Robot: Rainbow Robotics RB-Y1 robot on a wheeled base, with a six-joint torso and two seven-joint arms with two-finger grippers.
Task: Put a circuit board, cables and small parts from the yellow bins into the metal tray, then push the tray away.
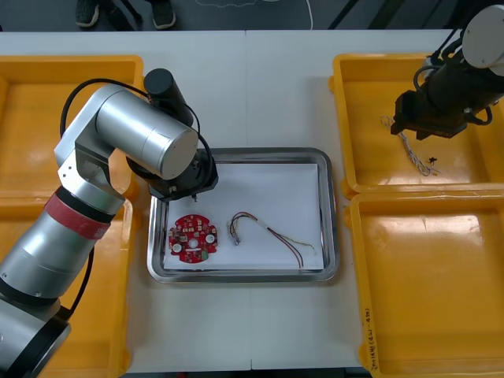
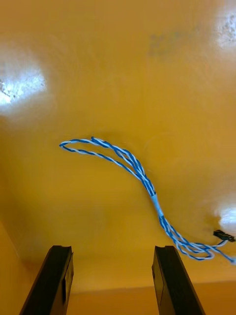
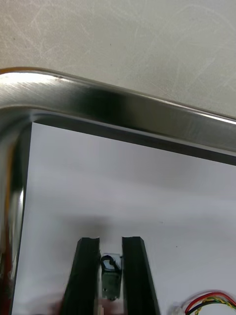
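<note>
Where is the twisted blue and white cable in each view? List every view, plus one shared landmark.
Front view: the twisted blue and white cable lies in the far right yellow bin, by the right gripper.
Right wrist view: the cable lies on the bin floor beyond the open fingers.
Left wrist view: aimed elsewhere, at the metal tray's corner.
Shared landmark: that bin.

In the metal tray (image 1: 334, 220), your free room is the bare white floor along the far side. The circuit board (image 1: 193, 238) takes the near left, the red and yellow cable (image 1: 268, 232) crosses the near middle, and the left gripper (image 3: 110, 239), letting go of a small metal part (image 3: 109, 278), hangs by the far left corner. In the far right yellow bin (image 1: 370, 102), the right gripper (image 2: 112, 248) holds its fingers spread over bare floor, the twisted blue and white cable (image 2: 142, 182) lying just beyond.
</note>
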